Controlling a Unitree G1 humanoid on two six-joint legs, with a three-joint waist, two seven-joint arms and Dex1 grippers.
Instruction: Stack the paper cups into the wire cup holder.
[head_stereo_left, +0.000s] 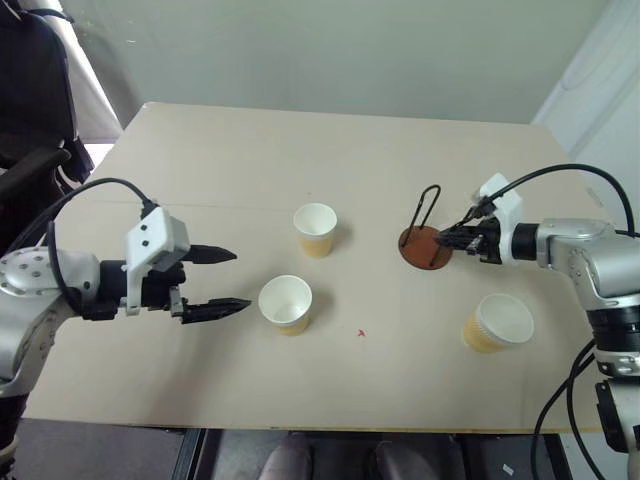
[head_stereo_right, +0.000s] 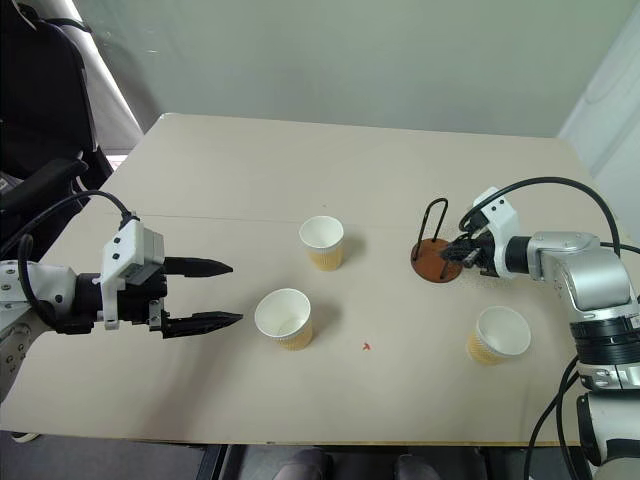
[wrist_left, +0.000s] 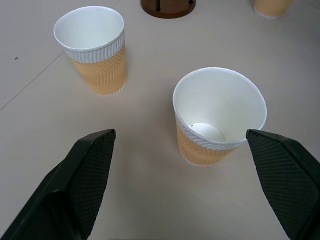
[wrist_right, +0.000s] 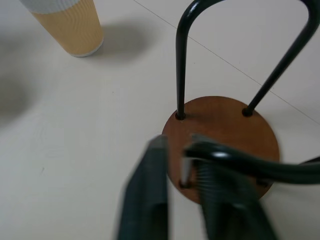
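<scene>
- Left gripper (head_stereo_left: 225, 281): jaws spread wide, empty, just left of the nearest paper cup (head_stereo_left: 286, 304).
- Right gripper (head_stereo_left: 447, 240): jaws clenched on a wire loop of the wire cup holder (head_stereo_left: 426, 245), right of desk (head_stereo_left: 250, 150) centre.
- Two other paper cups: centre (head_stereo_left: 315, 230), near right (head_stereo_left: 497, 323).

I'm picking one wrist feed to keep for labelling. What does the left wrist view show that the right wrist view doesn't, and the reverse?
Left wrist only: the open left gripper facing the nearest tan ribbed paper cup, upright with its white inside visible, and the bottom of a third cup past the base.
Right wrist only: the right gripper shut on one black wire loop, the other upright loop standing clear.
Both: the holder's round reddish-brown base and another tan paper cup on the beige table.
</scene>
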